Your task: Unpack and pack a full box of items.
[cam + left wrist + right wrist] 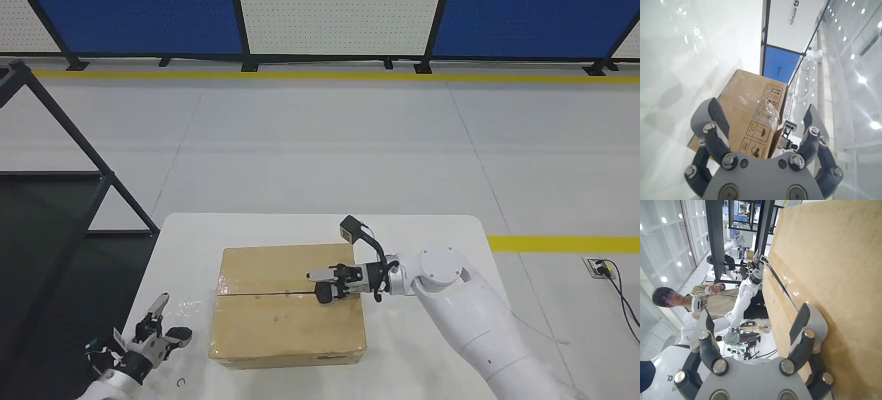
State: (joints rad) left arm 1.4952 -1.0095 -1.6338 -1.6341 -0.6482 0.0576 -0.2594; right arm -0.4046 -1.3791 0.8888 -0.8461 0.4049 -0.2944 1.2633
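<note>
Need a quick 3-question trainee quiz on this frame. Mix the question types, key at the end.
1. True or false: the box has its top flaps closed.
2. Where is the right gripper?
A) over the box top, at the seam
B) down on the table beside the box
C) inside the box
3. Fill in: the left gripper, off the box by the table edge, is ___ (open/shut).
Key: 1 true; 2 A; 3 open.
</note>
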